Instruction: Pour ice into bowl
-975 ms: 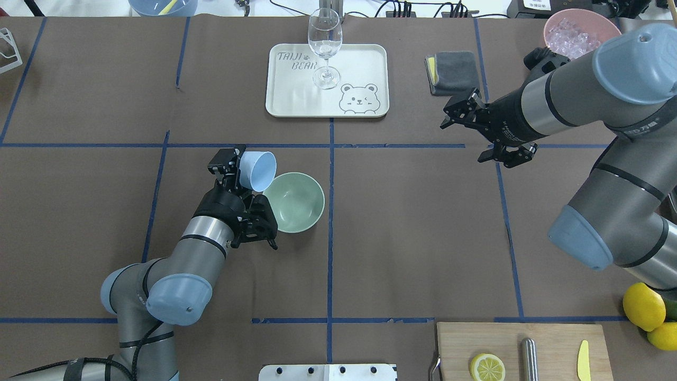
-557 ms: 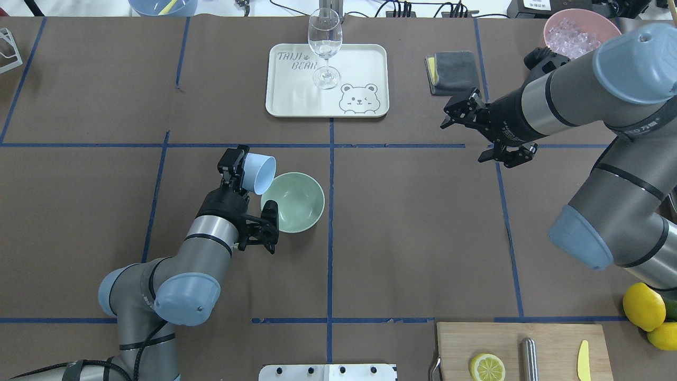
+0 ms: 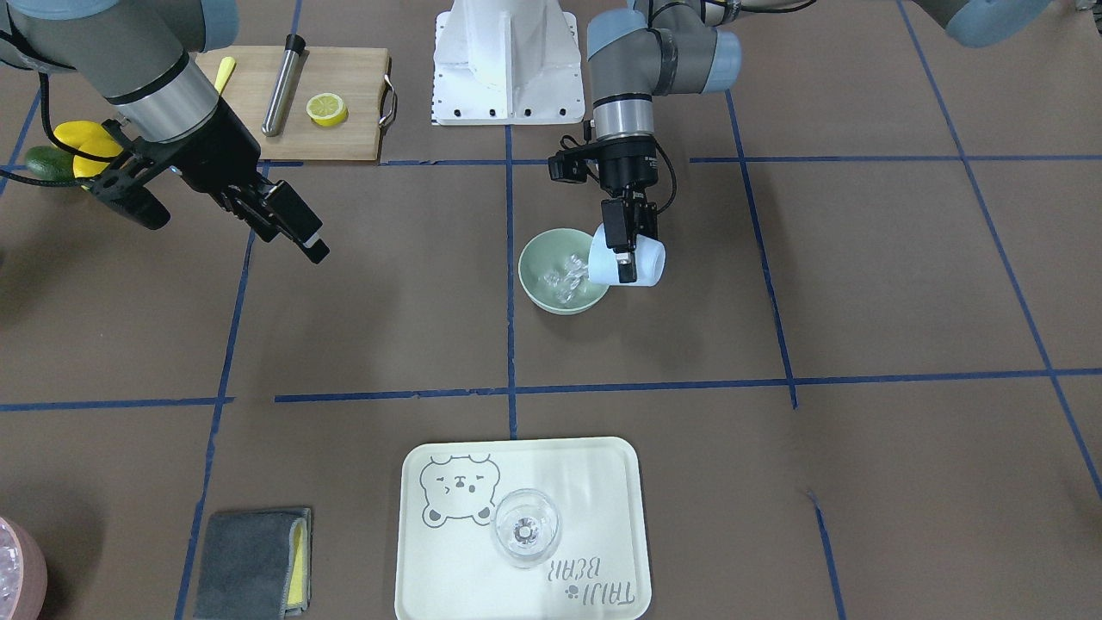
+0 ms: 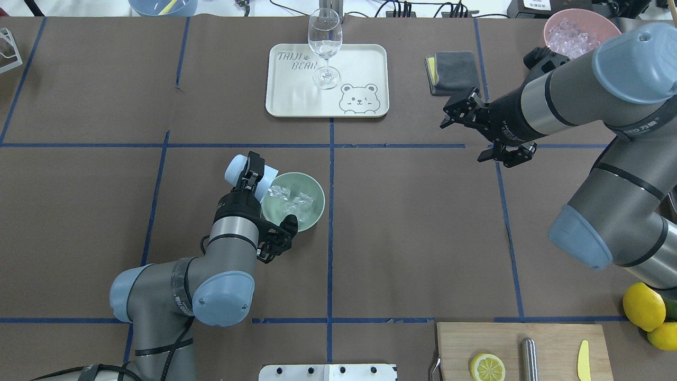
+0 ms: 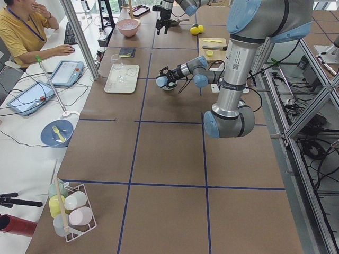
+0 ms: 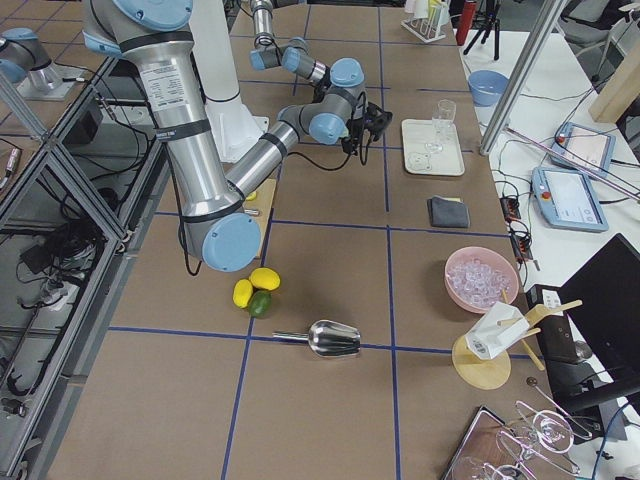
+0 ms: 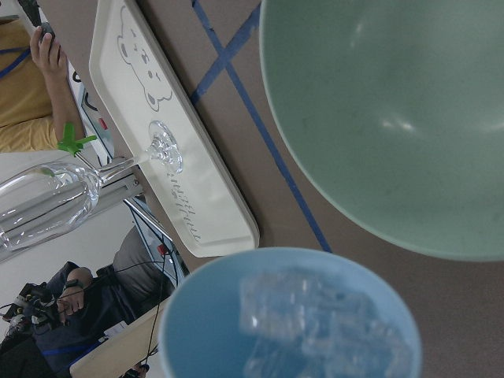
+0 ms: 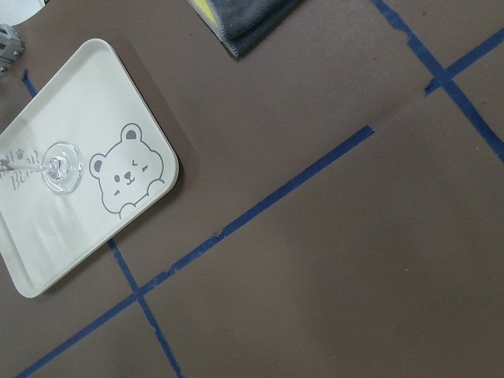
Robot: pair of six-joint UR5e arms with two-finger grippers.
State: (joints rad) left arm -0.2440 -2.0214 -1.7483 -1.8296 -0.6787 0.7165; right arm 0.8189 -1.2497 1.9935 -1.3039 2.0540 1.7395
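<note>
One bowl (image 4: 316, 197) is standing on the bench (image 4: 412, 222), just left of the centre tape line in the overhead view. The left gripper (image 4: 252, 172) is holding one blue cup (image 4: 235, 168), its jaws clamped on the cup wall, and is tipping the cup so that its mouth overlaps the bowl's rim. The ice (image 4: 288, 198) is lying partly in the bowl as a loose cluster of clear cubes, too jumbled to count. The right gripper (image 4: 465, 138) is hanging above the bench well apart from the bowl, with its jaws spread wide on nothing.

The overhead and front views are showing cubes in the bowl. The left wrist view alone is showing more cubes inside the cup, with a bare stretch of the bowl's wall beyond. In the overhead view the left wrist is covering the bowl's near rim, which the front view is showing whole.

Around them are lying one tray (image 4: 365, 58) bearing one wine glass (image 4: 325, 37), one grey cloth (image 4: 455, 71), one pink container (image 4: 552, 24) of ice, and one cutting board (image 4: 460, 344) with one lemon half (image 4: 487, 366). Only the right-side view is showing one metal scoop (image 6: 333, 338).
</note>
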